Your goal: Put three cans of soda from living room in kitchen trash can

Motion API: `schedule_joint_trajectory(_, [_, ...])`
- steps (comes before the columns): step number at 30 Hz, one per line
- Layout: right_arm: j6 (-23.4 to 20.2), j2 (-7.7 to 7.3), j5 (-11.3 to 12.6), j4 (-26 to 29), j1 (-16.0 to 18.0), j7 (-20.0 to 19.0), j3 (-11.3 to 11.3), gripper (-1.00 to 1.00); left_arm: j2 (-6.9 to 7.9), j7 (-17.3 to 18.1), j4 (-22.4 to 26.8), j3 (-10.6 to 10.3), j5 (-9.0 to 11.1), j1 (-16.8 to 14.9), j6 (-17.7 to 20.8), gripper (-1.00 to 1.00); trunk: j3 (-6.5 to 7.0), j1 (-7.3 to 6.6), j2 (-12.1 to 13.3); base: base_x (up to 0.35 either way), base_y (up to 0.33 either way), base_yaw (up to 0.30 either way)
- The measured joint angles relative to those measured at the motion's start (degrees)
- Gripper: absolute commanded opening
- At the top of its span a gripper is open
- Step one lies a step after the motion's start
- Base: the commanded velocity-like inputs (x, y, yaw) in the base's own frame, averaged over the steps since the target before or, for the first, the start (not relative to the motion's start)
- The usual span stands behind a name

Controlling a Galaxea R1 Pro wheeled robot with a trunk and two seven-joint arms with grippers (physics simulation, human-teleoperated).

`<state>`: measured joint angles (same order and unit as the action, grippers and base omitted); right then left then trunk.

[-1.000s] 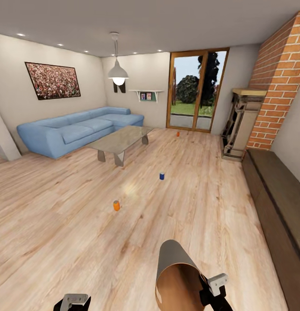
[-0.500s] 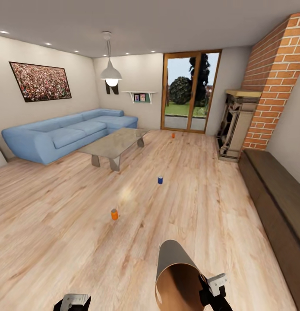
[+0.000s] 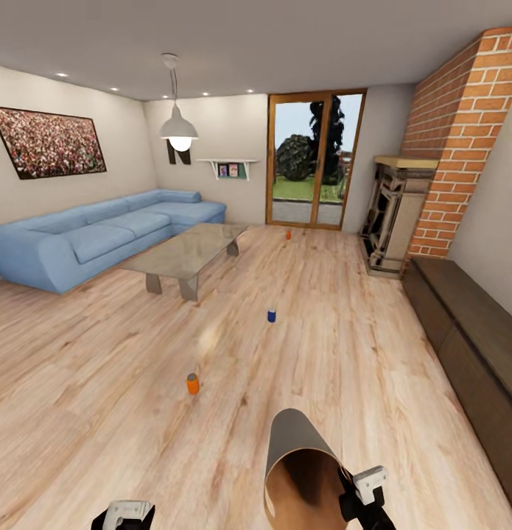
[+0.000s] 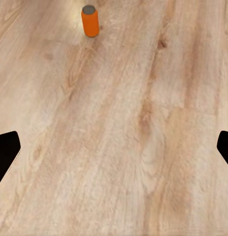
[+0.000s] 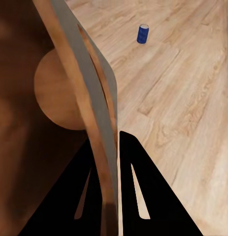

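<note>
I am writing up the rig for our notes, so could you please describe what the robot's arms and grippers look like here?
In the head view, each arm ends in a black body capped by a light grey blocky piece: the left gripper and right gripper. In the wrist views the fingers are flat, black, tapered blades with narrow slots. No cables or markings are visible.

Open plank floor [image 3: 344,368] around scattered cans; glass table [image 3: 186,254] well beyond, leftward.
</note>
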<state>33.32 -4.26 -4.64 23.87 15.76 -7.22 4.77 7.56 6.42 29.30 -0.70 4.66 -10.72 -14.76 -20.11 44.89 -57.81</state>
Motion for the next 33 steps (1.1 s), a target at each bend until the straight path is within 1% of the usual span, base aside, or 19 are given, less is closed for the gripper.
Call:
schedule_joint_trajectory(18, [0.0,0.0,0.05,-0.01,-0.01,0.01,-0.03,-1.0,0.0,-0.07,0.01,0.09,0.0,0.0,-0.03,1.0,1.23,0.0,0.0,0.267,0.222,-0.176])
schedule_joint_trajectory(23, [-0.01,0.02,0.12,-0.02,-0.03,0.02,-0.06,-1.0,0.0,-0.09,0.03,0.09,0.0,0.0,-0.08,1.0,1.39,0.0,0.0,0.196,0.123,-0.045])
schedule_joint_trajectory(33, [0.01,0.03,-0.02,-0.02,-0.02,0.0,0.01,-1.0,0.0,-0.1,-0.02,0.09,0.0,0.0,-0.09,1.0,1.46,0.0,0.0,0.095,0.053,-0.032])
